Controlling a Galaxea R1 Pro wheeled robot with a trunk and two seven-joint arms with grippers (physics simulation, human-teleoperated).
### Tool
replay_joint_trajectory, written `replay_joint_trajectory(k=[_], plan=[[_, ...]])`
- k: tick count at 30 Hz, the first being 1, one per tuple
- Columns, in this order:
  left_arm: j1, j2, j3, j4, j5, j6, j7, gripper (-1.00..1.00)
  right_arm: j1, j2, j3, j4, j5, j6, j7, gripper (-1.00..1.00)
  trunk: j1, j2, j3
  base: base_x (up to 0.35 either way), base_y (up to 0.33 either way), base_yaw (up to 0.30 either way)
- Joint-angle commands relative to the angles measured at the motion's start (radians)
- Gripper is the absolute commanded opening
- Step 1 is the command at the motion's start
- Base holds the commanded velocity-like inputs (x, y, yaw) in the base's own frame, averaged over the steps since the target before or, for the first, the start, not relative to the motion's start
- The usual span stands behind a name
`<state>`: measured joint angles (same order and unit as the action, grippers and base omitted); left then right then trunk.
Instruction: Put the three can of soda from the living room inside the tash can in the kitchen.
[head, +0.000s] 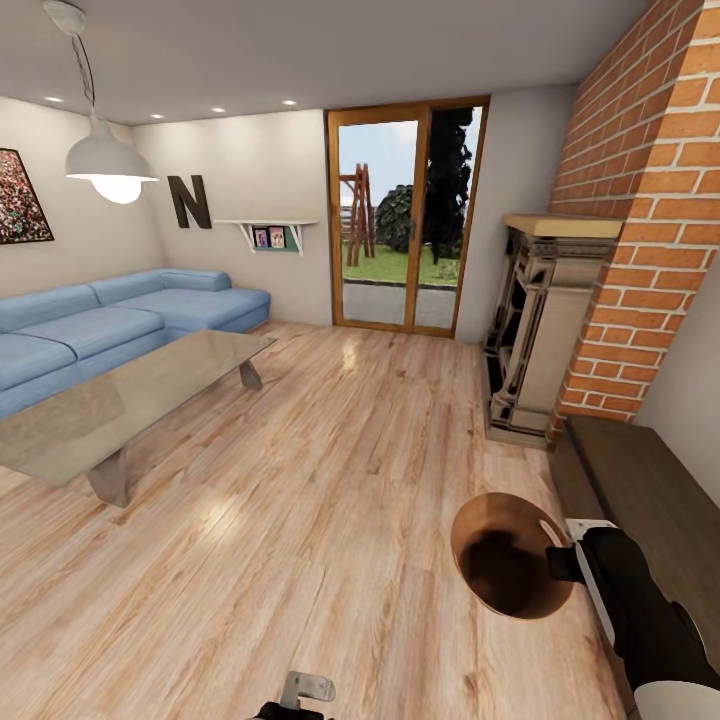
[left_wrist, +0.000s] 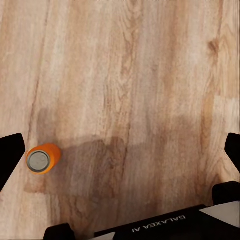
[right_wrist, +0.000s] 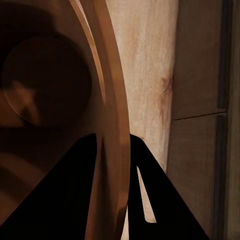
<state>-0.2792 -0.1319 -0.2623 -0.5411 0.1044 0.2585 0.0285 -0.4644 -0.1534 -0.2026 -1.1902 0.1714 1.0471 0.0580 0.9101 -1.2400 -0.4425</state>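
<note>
Black fingers of the right gripper are seen clamped over the rim of the tash can in the right wrist view — one finger inside the wall, one outside. In the head view the right gripper is seen at the bin's rim, and the tash can is held above the wood floor at lower right, its open mouth tilted toward the camera so that the dark brown interior is exposed. A dark wooden bench lies just beside it, below the brick fireplace.

One can of soda is recorded in the left wrist view: upright on the floor, long axis vertical, silver top pointing up at the camera, orange side visible. It stands near one fingertip of the left gripper, untouched — the fingers are spread wide apart with only floor between them.

Farther off, a glass coffee table is seen before the blue corner sofa. A letter N is mounted on the far wall.
</note>
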Motion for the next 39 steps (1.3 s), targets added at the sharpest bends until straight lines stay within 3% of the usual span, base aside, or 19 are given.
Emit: replay_joint_trajectory(k=[1,14,19,22,24,26,39], plan=[[0.0,0.0,0.0,0.0,0.0,0.0,-0.007,1.0,0.0,0.0,0.0,0.0,-0.009,0.0,0.005,-1.0,0.0,0.0,0.0,0.0,0.0,0.0],[0.0,0.0,0.001,0.011,0.002,0.012,-0.031,1.0,0.0,0.0,0.0,0.0,-0.01,0.0,0.005,-1.0,0.0,0.0,0.0,0.0,0.0,0.0],[-0.005,-0.001,0.003,0.058,0.006,0.014,-0.028,1.0,0.0,0.0,0.001,0.0,-0.01,0.0,0.005,-1.0,0.0,0.0,0.0,0.0,0.0,0.0],[-0.023,-0.001,0.004,0.106,0.035,0.014,-0.025,1.0,0.0,0.0,0.0,0.0,-0.01,0.0,0.005,-1.0,0.0,0.0,0.0,0.0,0.0,0.0],[-0.045,-0.002,0.004,0.163,0.082,0.013,-0.009,1.0,0.0,0.0,0.001,0.0,-0.01,0.0,0.005,-1.0,0.0,0.0,0.0,0.0,0.0,0.0],[-0.059,-0.002,0.004,0.194,0.105,0.012,0.007,1.0,0.0,0.001,0.002,0.0,-0.01,0.0,0.005,-1.0,0.0,0.0,0.0,0.0,0.0,0.0],[-0.073,-0.002,0.005,0.227,0.131,0.005,0.023,1.0,0.0,0.002,0.014,0.0,-0.01,0.0,0.005,-1.0,0.0,0.0,-0.016,0.0,0.0,0.0]])
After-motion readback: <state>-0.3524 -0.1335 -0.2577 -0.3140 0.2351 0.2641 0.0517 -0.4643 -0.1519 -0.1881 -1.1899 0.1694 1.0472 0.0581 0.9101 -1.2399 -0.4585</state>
